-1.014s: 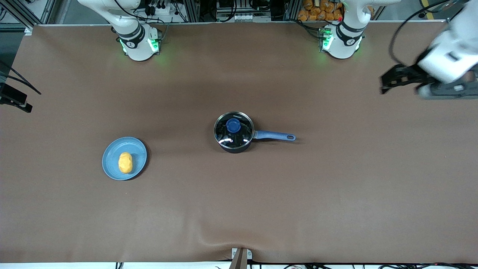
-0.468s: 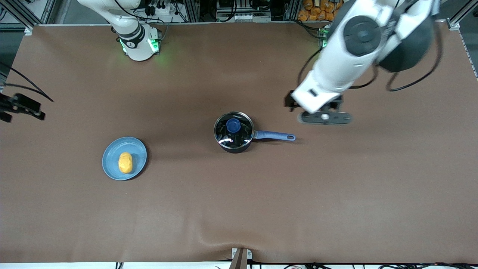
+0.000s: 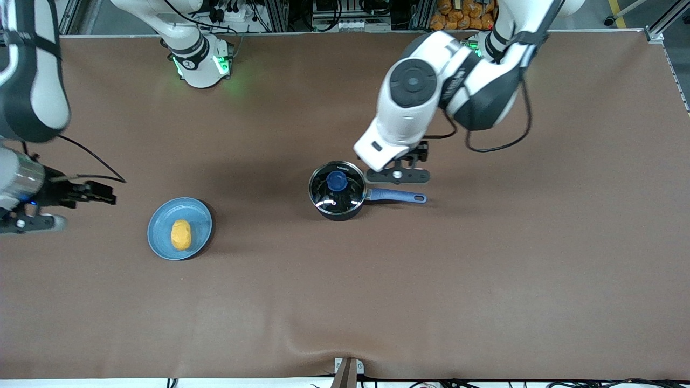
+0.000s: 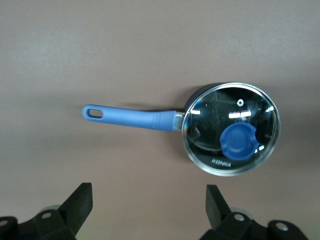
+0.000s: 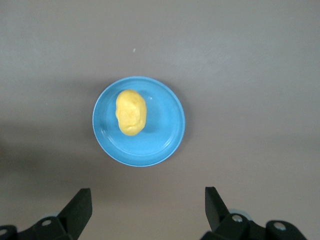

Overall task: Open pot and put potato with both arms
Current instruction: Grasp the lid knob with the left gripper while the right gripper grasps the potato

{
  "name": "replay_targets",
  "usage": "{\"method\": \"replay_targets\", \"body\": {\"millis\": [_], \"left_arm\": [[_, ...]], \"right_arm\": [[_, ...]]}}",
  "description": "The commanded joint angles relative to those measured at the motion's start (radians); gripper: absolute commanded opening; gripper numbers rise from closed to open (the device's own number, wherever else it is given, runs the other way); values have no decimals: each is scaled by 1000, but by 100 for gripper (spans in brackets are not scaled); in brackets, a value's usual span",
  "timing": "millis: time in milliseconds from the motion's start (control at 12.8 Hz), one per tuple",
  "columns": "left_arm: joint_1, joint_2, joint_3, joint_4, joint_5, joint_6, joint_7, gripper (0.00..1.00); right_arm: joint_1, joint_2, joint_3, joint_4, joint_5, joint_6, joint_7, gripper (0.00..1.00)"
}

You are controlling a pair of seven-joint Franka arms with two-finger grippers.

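The black pot (image 3: 337, 207) stands mid-table, its blue handle (image 3: 396, 195) pointing toward the left arm's end. The glass lid (image 3: 345, 194) with a blue knob (image 3: 337, 181) is on it. The potato (image 3: 181, 234) lies on a light-blue plate (image 3: 198, 216) toward the right arm's end. My left gripper (image 3: 398, 174) is open and empty, up over the table beside the handle. Its wrist view shows the pot's lid (image 4: 250, 107), the handle (image 4: 130, 117) and the left gripper (image 4: 148, 200). My right gripper (image 3: 27, 222) is open and empty, over the table beside the plate. Its wrist view shows the potato (image 5: 131, 112), the plate (image 5: 162, 132) and the right gripper (image 5: 147, 202).
The brown table cover (image 3: 485, 280) runs to all edges. Both arm bases stand at the edge farthest from the front camera. A small metal bracket (image 3: 347, 369) sits at the table's nearest edge.
The left arm has swung in from the table's end to over the spot beside the pot handle. The right arm has come in toward the plate. Pot, lid and potato have not moved.
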Motion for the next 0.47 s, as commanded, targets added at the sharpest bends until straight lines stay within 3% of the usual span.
{"method": "replay_targets", "body": {"millis": [0, 390], "left_arm": [[-56, 72, 8, 34, 43, 101, -120, 100], [-116, 178, 10, 34, 51, 285, -315, 100]], "right_arm": [[12, 104, -2, 7, 69, 67, 8, 100], [51, 264, -1, 5, 123, 223, 10, 100]]}}
